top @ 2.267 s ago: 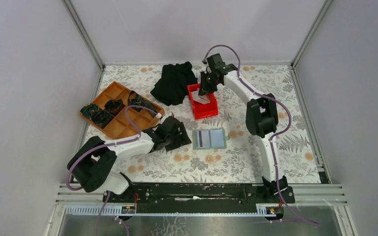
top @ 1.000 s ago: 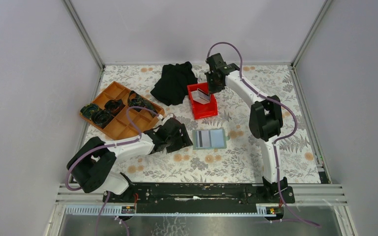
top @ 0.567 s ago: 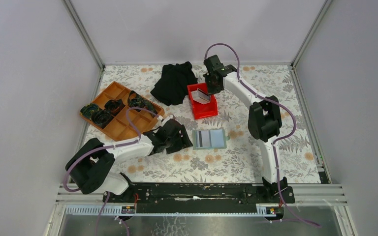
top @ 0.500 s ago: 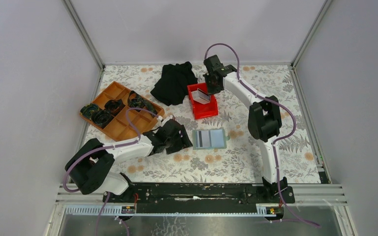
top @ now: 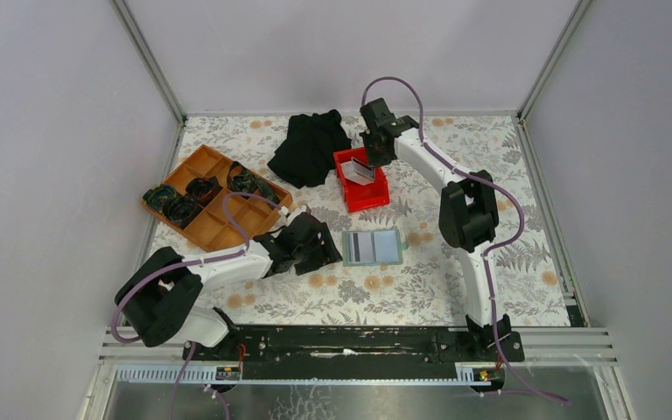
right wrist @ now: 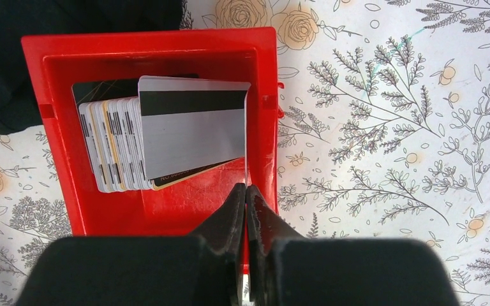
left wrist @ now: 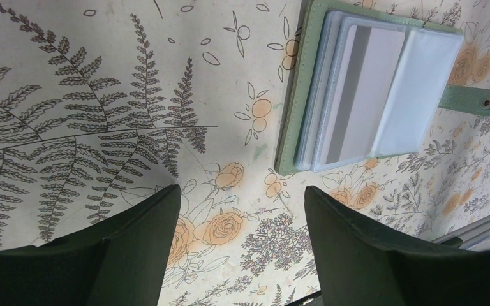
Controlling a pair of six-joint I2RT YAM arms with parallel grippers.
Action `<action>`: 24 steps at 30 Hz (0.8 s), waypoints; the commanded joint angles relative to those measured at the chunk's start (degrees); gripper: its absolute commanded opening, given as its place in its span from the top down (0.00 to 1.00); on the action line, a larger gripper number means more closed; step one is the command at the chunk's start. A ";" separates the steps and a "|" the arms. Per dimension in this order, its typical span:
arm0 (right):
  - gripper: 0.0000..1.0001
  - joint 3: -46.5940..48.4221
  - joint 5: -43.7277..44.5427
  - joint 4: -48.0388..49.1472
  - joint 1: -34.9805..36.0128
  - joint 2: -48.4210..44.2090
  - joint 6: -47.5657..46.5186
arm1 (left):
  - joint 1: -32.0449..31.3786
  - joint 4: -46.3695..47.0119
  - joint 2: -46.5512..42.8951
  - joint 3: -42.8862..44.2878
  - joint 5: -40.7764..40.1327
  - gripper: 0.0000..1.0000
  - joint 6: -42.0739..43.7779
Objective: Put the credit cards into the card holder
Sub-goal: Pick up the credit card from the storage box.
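Note:
The card holder (top: 372,247) lies open on the table, grey-green with pale sleeves; one sleeve holds a card with a grey band (left wrist: 365,89), and the snap tab (left wrist: 478,100) points right. My left gripper (top: 328,249) is open and empty just left of it, low over the table (left wrist: 242,191). Several credit cards (right wrist: 111,143) stand leaning in the red bin (right wrist: 159,44), a grey one with a black stripe (right wrist: 191,131) in front. My right gripper (right wrist: 246,186) is shut on a thin card seen edge-on (right wrist: 247,137), over the bin's right side (top: 373,157).
A black cloth (top: 309,147) lies behind and left of the red bin (top: 363,203). An orange compartment tray (top: 219,229) with dark items sits at the left. The enclosure walls stand close behind the right arm.
My right gripper has drawn back from deep over the bin to its far right edge, holding a card. The left arm has shifted only slightly.

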 commanded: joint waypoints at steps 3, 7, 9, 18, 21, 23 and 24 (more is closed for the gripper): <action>1.00 1.59 0.70 2.10 0.86 -0.58 -2.01 | -0.47 -4.58 0.09 -1.48 -2.12 0.21 -0.01; 1.00 -1.70 0.76 5.02 1.13 -3.75 -2.33 | -0.42 -5.31 -0.67 -0.92 -3.49 0.17 0.05; 1.00 -3.18 0.82 6.06 1.18 -5.57 -2.72 | -0.44 -5.64 -1.06 -0.42 -4.21 0.14 0.36; 1.00 -9.70 0.28 8.61 1.38 -13.60 -3.76 | -0.43 -6.21 -1.76 2.88 -6.24 0.00 3.25; 1.00 -11.77 -0.76 9.53 1.44 -16.72 -4.09 | -0.33 -6.51 -2.21 4.46 -7.24 0.00 4.65; 1.00 -12.09 -1.45 8.79 1.48 -18.41 -4.14 | -0.24 -6.69 -2.62 6.01 -8.17 0.00 5.78; 1.00 -12.57 -1.84 8.48 1.50 -19.84 -4.17 | -0.25 -6.71 -2.94 6.62 -8.58 0.00 6.39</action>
